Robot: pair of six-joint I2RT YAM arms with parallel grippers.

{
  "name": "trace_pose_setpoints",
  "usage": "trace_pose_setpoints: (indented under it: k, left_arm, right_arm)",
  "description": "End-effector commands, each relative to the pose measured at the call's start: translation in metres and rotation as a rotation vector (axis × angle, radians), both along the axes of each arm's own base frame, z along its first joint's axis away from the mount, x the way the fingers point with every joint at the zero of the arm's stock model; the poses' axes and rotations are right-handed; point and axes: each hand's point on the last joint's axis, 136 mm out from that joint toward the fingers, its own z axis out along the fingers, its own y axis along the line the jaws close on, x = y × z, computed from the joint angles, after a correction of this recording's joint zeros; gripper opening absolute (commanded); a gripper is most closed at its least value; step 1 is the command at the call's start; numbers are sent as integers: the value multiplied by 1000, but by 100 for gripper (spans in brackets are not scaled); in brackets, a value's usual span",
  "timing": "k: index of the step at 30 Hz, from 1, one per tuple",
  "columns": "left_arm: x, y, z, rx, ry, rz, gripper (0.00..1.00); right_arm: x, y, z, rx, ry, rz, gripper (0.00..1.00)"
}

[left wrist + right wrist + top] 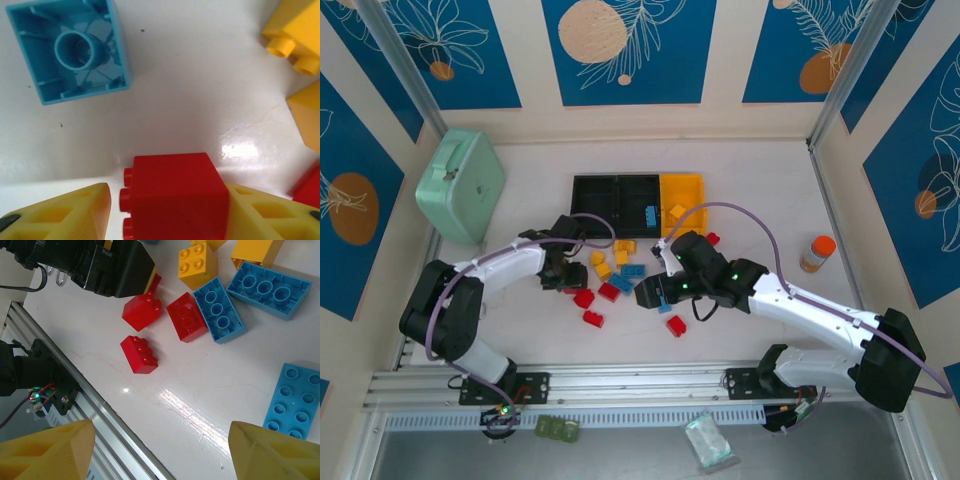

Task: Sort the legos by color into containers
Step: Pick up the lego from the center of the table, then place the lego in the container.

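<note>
Red, blue and yellow legos lie scattered mid-table in front of the containers (598, 195), which are two black bins and a yellow one (692, 186). One blue lego (650, 213) is in the right black bin and one yellow lego (676, 212) is in the yellow bin. My left gripper (167, 200) stands low over a red lego (172, 192) lying on its side. The right finger (270, 210) touches it, and a narrow gap separates its studs from the left finger (65, 212). My right gripper (162, 450) is open above bare table, with a blue lego (295, 400) to its right.
An upturned blue lego (70, 47) and yellow legos (295, 30) lie ahead of the left gripper. More red legos (139, 354) lie near the aluminium rail (100, 410). A mint-green case (460, 185) stands far left and an orange-capped bottle (816, 252) at the right.
</note>
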Motion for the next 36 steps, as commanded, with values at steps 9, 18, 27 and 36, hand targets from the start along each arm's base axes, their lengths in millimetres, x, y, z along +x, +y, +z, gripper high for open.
trace_pose_setpoints:
  k: [9,18,27,36]
  left_arm:
    - [-7,3,2,-10,15,-13,28]
    - [17,-11,59,-82,-101,-14,27]
    - [77,-30,102,-106,-186,-29,27]
    - [143,-39,106,-85,-205,0,27]
  right_arm:
    - [4,8,11,30,-18,10,71]
    - [9,6,13,37,-29,-12,71]
    - [15,1,15,42,-33,-43,71]
    - [17,-5,13,41,-27,-78,71]
